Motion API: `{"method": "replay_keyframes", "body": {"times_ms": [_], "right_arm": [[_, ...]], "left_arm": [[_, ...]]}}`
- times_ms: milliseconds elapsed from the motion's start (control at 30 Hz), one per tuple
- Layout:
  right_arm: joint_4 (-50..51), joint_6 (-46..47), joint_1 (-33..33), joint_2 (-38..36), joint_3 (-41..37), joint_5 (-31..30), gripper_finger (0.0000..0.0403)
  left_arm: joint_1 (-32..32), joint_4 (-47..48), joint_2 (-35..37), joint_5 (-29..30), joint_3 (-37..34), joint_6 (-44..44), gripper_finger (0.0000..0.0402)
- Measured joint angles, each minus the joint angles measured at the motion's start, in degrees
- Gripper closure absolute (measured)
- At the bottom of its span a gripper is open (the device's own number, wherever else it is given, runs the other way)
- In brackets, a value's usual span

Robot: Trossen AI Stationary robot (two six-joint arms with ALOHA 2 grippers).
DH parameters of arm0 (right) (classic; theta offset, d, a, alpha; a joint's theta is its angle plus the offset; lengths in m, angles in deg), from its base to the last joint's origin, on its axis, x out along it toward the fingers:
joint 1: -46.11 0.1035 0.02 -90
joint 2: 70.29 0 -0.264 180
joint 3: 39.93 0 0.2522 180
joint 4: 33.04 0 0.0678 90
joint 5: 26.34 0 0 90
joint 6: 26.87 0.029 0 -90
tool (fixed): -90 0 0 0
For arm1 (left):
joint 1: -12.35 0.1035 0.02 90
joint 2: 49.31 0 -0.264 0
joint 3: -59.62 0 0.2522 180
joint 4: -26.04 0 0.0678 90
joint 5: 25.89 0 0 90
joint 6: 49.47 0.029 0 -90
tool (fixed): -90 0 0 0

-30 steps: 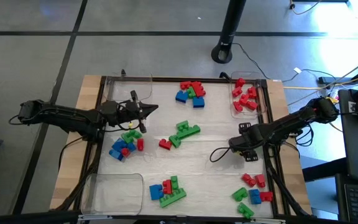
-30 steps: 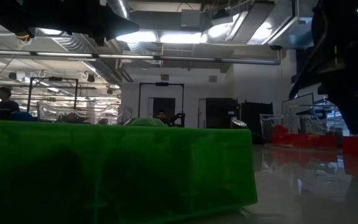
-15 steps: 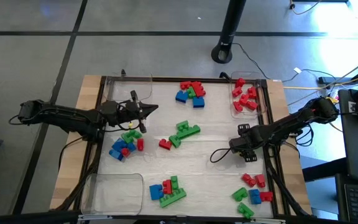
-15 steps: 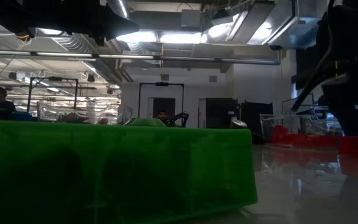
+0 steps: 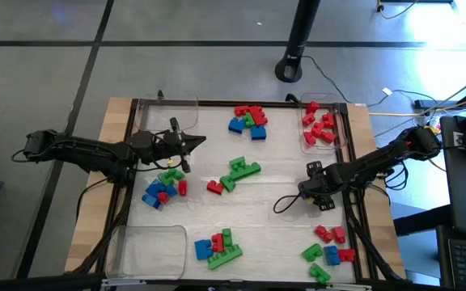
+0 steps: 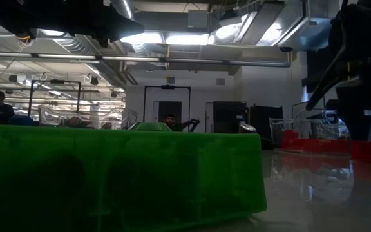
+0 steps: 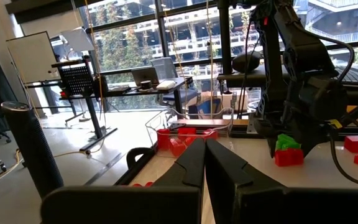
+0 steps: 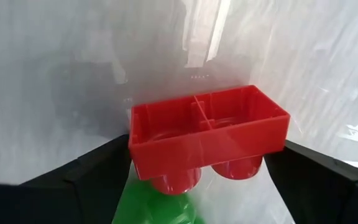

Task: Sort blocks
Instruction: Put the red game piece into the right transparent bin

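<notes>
- Grey floor tiles surround the wood-edged bench (image 5: 120,109), whose white working surface carries scattered blocks and clear trays.
- Left arm reaches in from the left side; left gripper (image 5: 196,141) sits above the left-hand cluster of blocks, fingers pressed together with nothing between them, as the left wrist view confirms (image 7: 204,163).
- Right arm comes in from the right edge; right gripper (image 5: 310,190) is low over the right part of the bench, pointing down.
- Right wrist view: fingers (image 8: 89,171) spread wide, one on each side of a red block (image 8: 207,130) lying studs-down; a green block (image 8: 157,208) shows just under it. Whether the fingers touch the red block, cannot tell.
- Clear tray (image 5: 322,121) at the far right corner holds red blocks only; empty-looking clear tray (image 5: 148,246) at the near left corner.
- Mixed red, green and blue blocks (image 5: 249,120) lie at far centre, with more groups at centre (image 5: 237,174), left (image 5: 162,187), near centre (image 5: 219,246) and near right (image 5: 328,250).
- Low view: a large green block (image 6: 121,177) fills the foreground.
</notes>
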State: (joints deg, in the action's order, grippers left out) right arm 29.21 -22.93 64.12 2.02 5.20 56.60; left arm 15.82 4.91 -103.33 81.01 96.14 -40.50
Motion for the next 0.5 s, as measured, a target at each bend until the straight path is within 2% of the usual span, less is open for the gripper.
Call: {"method": "replay_keyframes", "body": {"times_ms": [300,500], "right_arm": [[-0.8,0.1,0.0,0.0,0.0,-0.3,0.0134],[-0.9,0.6,0.0,0.1,0.0,-0.4,0.0125]], "left_arm": [[0.0,0.0,0.0,0.0,0.0,0.0,0.0398],[0.0,0.0,0.0,0.0,0.0,0.0,0.0398]]}}
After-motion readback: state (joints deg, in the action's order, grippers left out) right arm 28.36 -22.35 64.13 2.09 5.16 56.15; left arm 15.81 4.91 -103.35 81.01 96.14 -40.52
